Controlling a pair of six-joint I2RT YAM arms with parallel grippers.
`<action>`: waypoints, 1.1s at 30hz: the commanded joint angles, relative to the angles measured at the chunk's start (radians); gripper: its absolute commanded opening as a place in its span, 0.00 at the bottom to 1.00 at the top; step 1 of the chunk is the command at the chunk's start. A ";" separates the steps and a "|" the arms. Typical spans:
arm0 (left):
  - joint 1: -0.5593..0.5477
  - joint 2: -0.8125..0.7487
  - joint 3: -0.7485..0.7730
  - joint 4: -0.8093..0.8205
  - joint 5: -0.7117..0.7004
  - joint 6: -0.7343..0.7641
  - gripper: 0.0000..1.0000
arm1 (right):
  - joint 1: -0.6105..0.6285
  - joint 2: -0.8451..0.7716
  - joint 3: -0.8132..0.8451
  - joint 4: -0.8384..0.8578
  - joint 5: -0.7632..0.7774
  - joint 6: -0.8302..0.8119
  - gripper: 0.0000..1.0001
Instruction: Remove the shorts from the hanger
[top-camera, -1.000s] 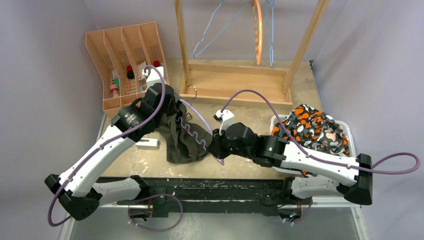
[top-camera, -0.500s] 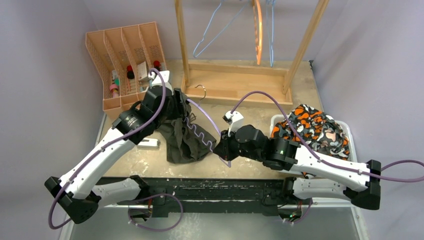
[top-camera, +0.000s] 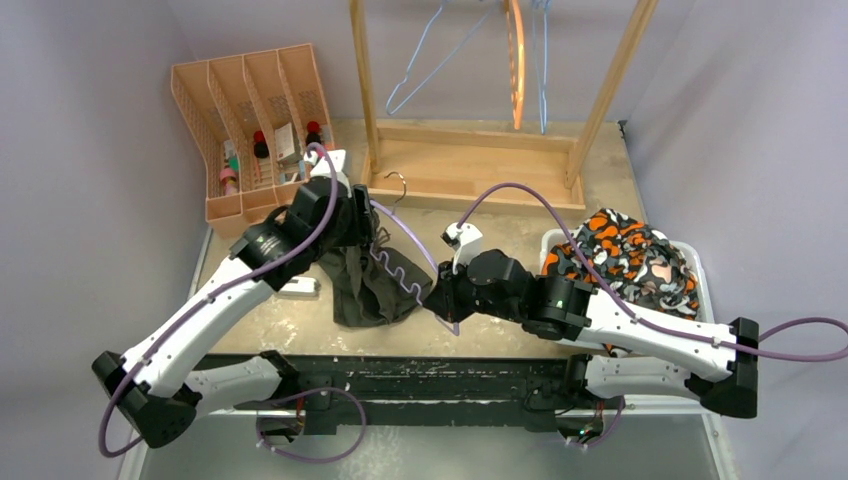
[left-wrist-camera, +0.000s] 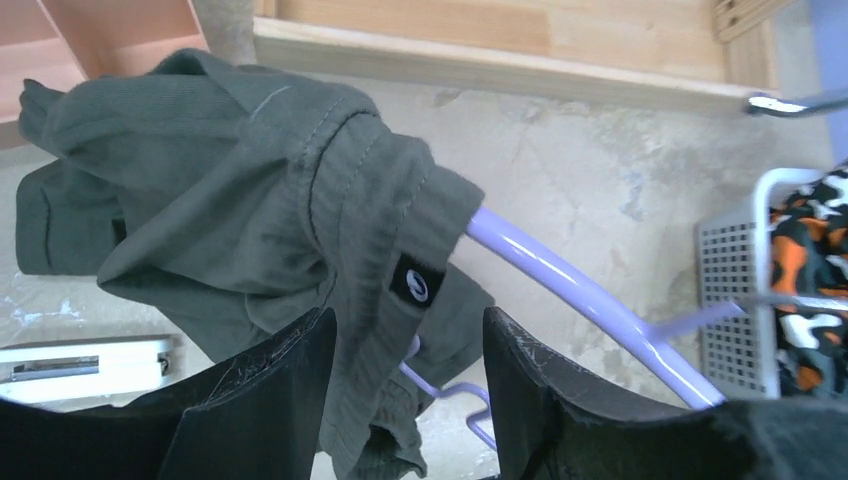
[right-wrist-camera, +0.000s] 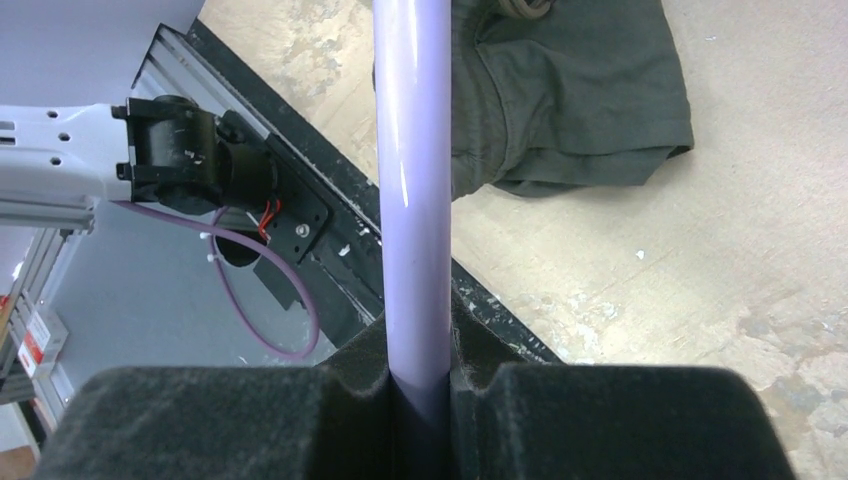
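**R. gripper** (right-wrist-camera: 420, 385), lower centre of wrist view: clamped tight on bar of lavender hanger (right-wrist-camera: 412, 190), which runs straight up the frame betw. its pads. In top view the same gripper (top-camera: 438, 298) sits at frame centre, just right of olive shorts (top-camera: 362, 288).

**Olive shorts:** bunched on table (top-camera: 290, 328), centre-left of frame, partly draped over hanger bar. Flat white object (top-camera: 298, 288) lies just to their left.

**L. gripper** (left-wrist-camera: 408, 325): jaws apart, clamping nothing. Its fingers (left-wrist-camera: 270, 400) flank a waistband fold w/ black label (left-wrist-camera: 417, 285).

**White basket** (top-camera: 700, 268), right of frame: holds camo shorts (top-camera: 625, 255).

**Far edge:** wooden rack (top-camera: 470, 165) w/ bare hangers (top-camera: 517, 70). Orange organiser (top-camera: 235, 105) at upper left.
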 joint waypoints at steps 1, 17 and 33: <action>0.003 0.031 -0.011 0.053 -0.089 0.033 0.52 | -0.003 -0.038 0.030 0.110 -0.025 -0.032 0.00; 0.003 0.016 0.011 -0.002 -0.126 0.097 0.00 | -0.002 -0.057 0.016 0.040 0.049 0.025 0.00; 0.019 0.096 0.114 -0.049 -0.318 0.062 0.00 | -0.003 -0.135 -0.036 -0.143 -0.101 -0.007 0.00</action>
